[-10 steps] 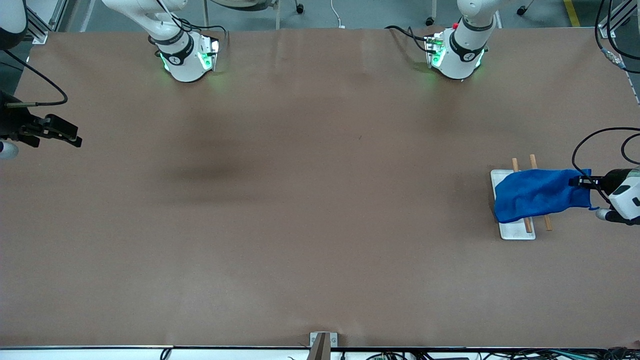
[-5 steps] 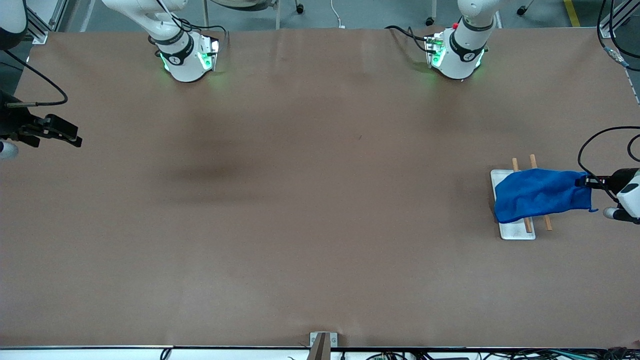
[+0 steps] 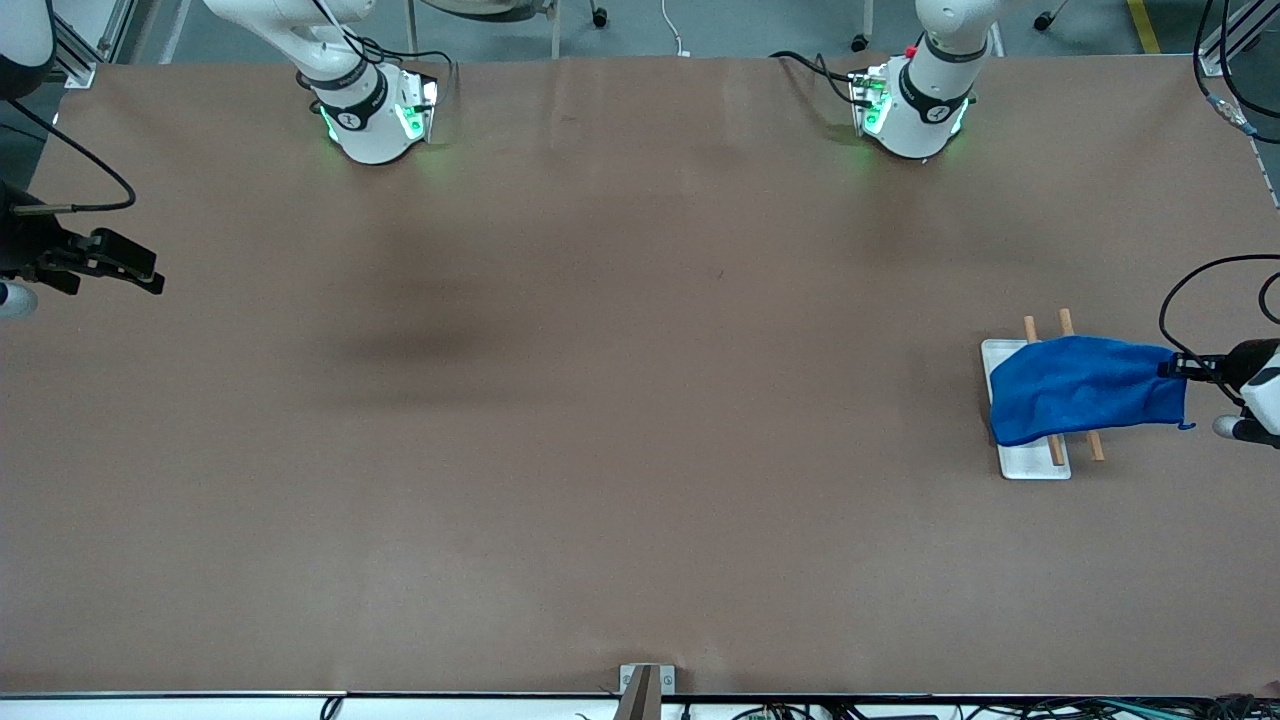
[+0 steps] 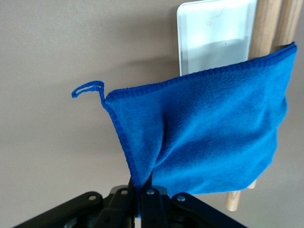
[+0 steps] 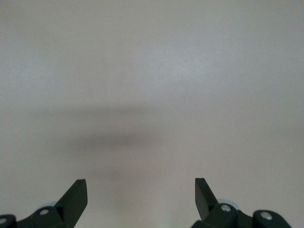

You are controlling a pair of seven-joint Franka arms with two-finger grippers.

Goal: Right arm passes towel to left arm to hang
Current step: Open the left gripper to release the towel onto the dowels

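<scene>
The bright blue towel (image 3: 1085,388) is draped over a rack of two wooden rods (image 3: 1097,446) on a white base (image 3: 1035,463) at the left arm's end of the table. My left gripper (image 3: 1178,367) is shut on the towel's edge and holds it stretched over the rods. In the left wrist view the towel (image 4: 209,137) hangs from my left gripper (image 4: 141,190), its loop tag (image 4: 88,88) free at one corner. My right gripper (image 3: 150,282) is open and empty over the right arm's end of the table; in the right wrist view it (image 5: 141,194) shows only bare table.
The table is covered with brown paper (image 3: 640,400). The two arm bases (image 3: 375,115) stand along the edge farthest from the front camera. A small bracket (image 3: 645,685) sits at the nearest edge.
My left gripper has drawn the towel's held edge a little outward toward the left arm's end of the table, stretching the towel flatter over the rods. The right arm has not moved.
</scene>
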